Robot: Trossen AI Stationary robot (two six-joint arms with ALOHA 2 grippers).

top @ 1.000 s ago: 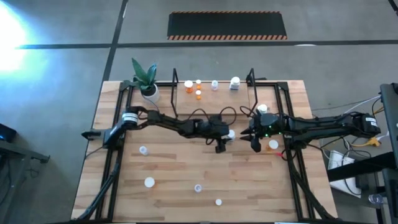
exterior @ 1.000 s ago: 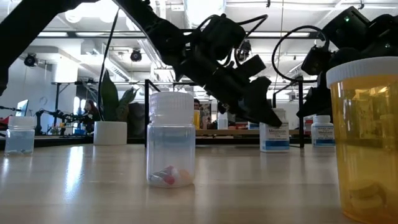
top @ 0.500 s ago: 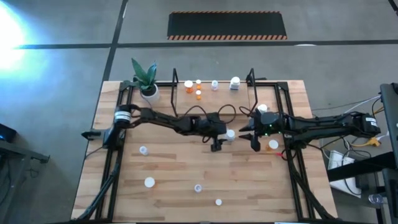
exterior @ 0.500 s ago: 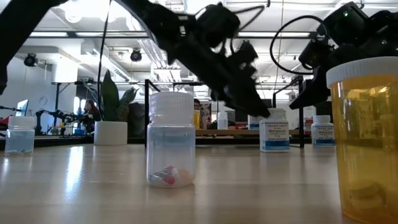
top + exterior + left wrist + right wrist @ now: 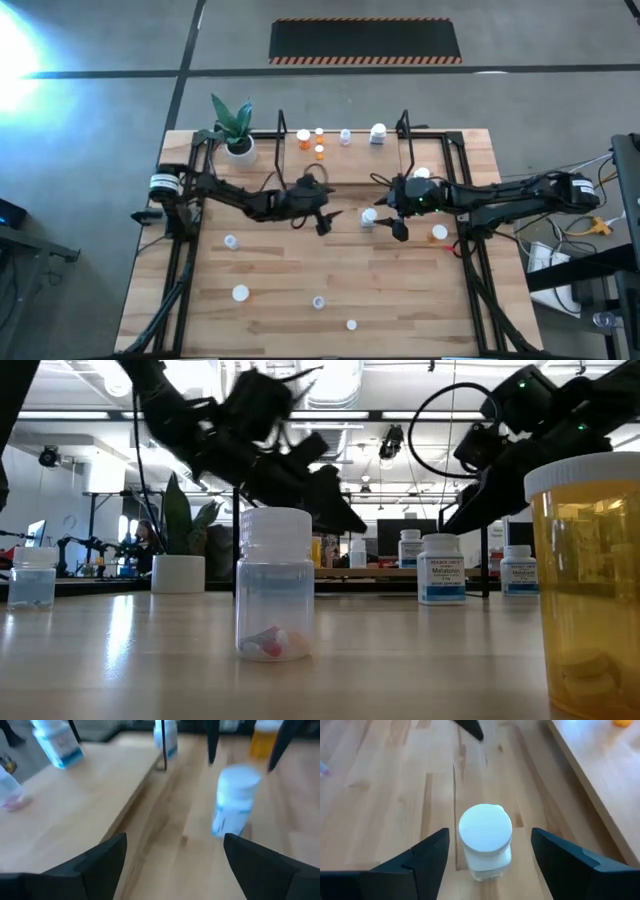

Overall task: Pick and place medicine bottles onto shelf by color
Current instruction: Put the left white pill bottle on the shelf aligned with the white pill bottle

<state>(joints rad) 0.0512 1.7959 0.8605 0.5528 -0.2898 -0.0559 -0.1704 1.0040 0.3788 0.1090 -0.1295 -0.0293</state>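
Note:
A white medicine bottle (image 5: 369, 216) with a white cap stands upright on the table, in front of the shelf (image 5: 340, 160). My right gripper (image 5: 390, 219) is open, with one finger on each side of this bottle (image 5: 485, 842) and a gap to each. My left gripper (image 5: 328, 220) is open and empty, left of the bottle, which shows ahead of it in the left wrist view (image 5: 235, 805). Orange bottles (image 5: 303, 137), a clear one (image 5: 345, 137) and a white one (image 5: 377, 133) stand on the shelf.
A potted plant (image 5: 238, 146) stands at the far left. Another white bottle (image 5: 422, 176) and an orange one (image 5: 438, 233) stand near the right arm. Small bottles (image 5: 231, 241) (image 5: 241, 293) (image 5: 318, 301) stand on the near half; a clear one (image 5: 275, 585) and an orange one (image 5: 590, 590) are nearest the low camera.
My left gripper has drawn back from the white bottle toward the table's left edge. My right gripper has gone left toward the bottle, and its fingers now stand on either side of it. The bottle has stayed in place.

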